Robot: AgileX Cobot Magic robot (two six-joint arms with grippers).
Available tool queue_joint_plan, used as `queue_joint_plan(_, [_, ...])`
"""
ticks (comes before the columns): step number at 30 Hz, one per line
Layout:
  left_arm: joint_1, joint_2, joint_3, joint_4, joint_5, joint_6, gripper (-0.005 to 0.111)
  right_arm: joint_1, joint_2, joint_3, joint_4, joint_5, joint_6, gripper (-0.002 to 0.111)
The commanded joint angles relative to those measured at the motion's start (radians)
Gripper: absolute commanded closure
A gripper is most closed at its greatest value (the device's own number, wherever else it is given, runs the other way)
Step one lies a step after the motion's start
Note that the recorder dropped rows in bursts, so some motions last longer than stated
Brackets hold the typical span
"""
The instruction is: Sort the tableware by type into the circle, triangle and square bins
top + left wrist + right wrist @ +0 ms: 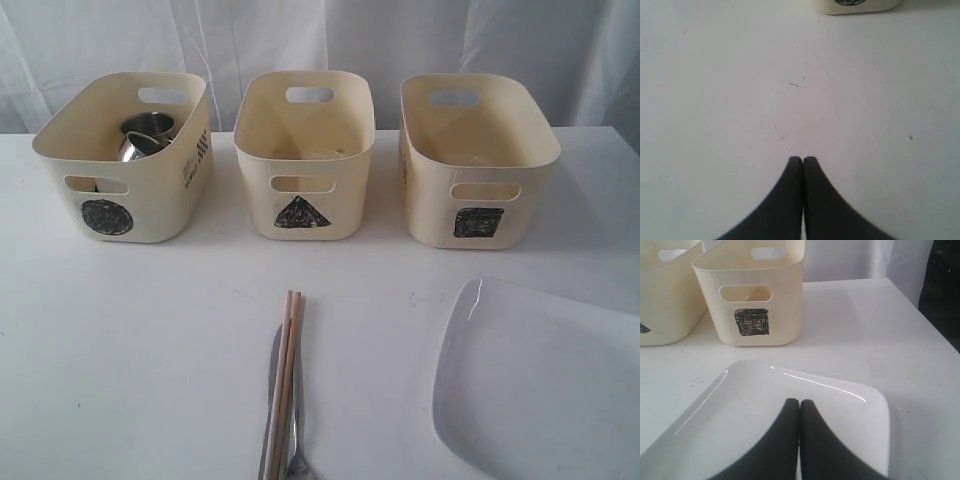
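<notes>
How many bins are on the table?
3, in a row: circle bin left, triangle bin middle, square bin right. More could lie outside the view.

This looks like a lab or test setup rather than a lived-in room: a plain white desk [130, 360] backed on the far side by a hung white curtain [250, 35], with a neat row of alike cream plastic tubs (black hand-scribbled marks on their fronts): circle tub [160, 205], triangle tub [255, 195], square tub [430, 205].
</notes>
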Motion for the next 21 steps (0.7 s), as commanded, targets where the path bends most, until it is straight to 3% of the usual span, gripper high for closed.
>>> queue_joint_plan(1, [0.003,-0.005,0.009,-0.007,0.013,0.002,0.107,-0.002,-0.005,0.001,-0.003,-0.008,0.005,0.108])
queue_joint_plan(10, [0.003,-0.005,0.009,-0.004,0.013,0.002,0.107,-0.002,-0.005,0.001,-0.008,-0.068,-0.063,0.108])
queue_joint_plan(15, [0.003,-0.005,0.009,-0.004,0.013,0.002,0.107,-0.002,-0.005,0.001,0.327,-0.308,0.191,0.108])
queue_joint_plan(21, [0.003,-0.005,0.009,-0.004,0.013,0.002,0.107,-0.002,-0.005,0.001,0.351,-0.695,0.259,0.108])
